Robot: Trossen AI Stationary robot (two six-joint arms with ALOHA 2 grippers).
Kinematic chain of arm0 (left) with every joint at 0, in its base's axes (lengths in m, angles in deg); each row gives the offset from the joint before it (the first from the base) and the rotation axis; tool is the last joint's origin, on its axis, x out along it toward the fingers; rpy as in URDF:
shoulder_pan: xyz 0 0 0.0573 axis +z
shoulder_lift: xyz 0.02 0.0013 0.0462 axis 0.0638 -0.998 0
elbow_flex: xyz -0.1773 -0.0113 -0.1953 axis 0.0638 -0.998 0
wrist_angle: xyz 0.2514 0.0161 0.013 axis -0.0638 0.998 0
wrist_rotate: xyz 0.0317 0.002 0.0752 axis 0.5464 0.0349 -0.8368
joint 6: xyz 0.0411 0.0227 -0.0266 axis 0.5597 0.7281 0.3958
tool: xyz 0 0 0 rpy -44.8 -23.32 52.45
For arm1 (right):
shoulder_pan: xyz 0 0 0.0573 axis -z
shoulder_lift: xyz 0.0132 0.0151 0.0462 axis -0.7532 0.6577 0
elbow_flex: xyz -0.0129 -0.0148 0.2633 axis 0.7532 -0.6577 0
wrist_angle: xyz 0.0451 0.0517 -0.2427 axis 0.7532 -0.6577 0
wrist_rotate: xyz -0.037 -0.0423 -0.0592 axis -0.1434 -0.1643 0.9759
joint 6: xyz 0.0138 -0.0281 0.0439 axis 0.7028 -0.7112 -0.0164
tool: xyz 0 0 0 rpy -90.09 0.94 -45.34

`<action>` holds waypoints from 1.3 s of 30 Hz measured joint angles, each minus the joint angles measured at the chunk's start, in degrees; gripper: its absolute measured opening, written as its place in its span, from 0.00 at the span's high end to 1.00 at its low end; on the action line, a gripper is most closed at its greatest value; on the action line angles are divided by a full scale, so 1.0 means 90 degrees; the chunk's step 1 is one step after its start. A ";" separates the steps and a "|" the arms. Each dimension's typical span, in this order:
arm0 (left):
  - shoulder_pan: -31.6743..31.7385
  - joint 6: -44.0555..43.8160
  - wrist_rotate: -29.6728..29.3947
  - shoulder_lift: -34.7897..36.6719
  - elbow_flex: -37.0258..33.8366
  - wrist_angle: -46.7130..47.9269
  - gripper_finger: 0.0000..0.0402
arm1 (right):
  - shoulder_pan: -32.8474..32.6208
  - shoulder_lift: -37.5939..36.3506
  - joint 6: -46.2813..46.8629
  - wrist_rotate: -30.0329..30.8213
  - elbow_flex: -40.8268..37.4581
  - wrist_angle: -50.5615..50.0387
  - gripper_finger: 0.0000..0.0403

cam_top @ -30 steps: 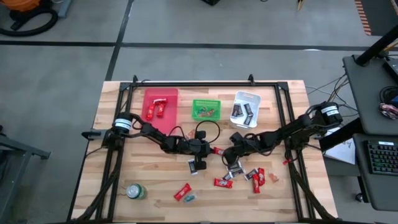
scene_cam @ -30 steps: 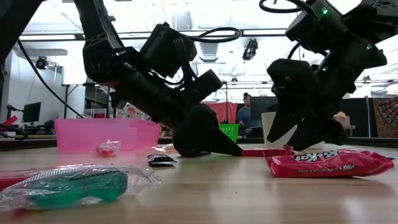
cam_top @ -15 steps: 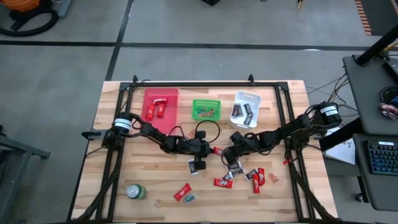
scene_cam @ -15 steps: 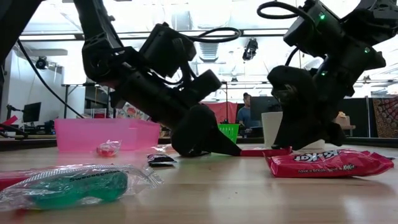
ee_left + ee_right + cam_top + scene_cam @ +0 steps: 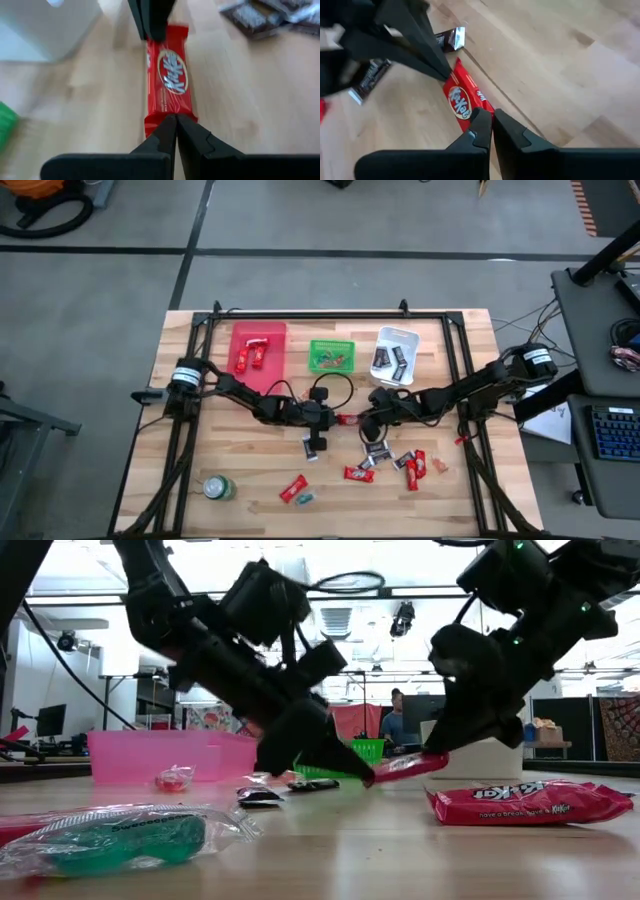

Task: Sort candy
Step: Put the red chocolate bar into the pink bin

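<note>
A red KitKat bar (image 5: pixel 167 82) hangs between the two claws above the middle of the table (image 5: pixel 200 480), one end in each. The left gripper (image 5: pixel 173 121) has its fingers pressed together on the near end of the wrapper, and the right gripper (image 5: pixel 487 121) pinches the opposite end, so the bar spans straight from one claw's tips to the other's. In the low view the bar (image 5: pixel 410 765) sits clear of the wood, tilted slightly, with the left gripper (image 5: pixel 362 778) at its lower end and the right gripper (image 5: pixel 440 753) at its higher end. A two-ended hold like this reads as a handover, or a shared lift to keep the slippery wrapper from twisting; which arm will let go cannot be told.

Just past the right claw, towards the table's front, lies the unsorted heap (image 5: pixel 400 462) of red and dark wrappers, and a dark one (image 5: pixel 451 38) rests on the wood beside the held bar. Beyond both claws, at the table's far edge, stand three bins: the pink tray (image 5: pixel 240 335) already holding red bars, which is likely why the left arm has a hand in this; the green basket (image 5: pixel 333 345); and the white tub (image 5: pixel 409 335) with dark wrappers. Well off to the front left of the left claw stands a green can (image 5: pixel 217 487).
</note>
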 joint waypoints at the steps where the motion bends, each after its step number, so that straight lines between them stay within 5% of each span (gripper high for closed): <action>1: 0.0013 0.0062 -0.0044 0.0084 0.0000 0.0054 1.00 | -0.0002 -0.0005 -0.0121 0.0076 0.0014 -0.0026 0.98; 19: 0.0216 0.0291 -0.0118 0.0700 0.0007 0.1470 1.00 | -0.0134 0.0038 -0.2885 0.1621 0.0172 0.0038 0.98; 30: 0.0271 0.0184 0.0072 0.0812 0.0017 0.0265 1.00 | -0.0356 0.0038 -0.3732 0.1797 0.0169 0.0191 0.98; 39: 0.0490 -0.0613 0.0899 0.0428 0.0017 -0.0300 0.77 | -0.0513 0.0038 -0.4078 0.1806 0.0167 0.0230 0.98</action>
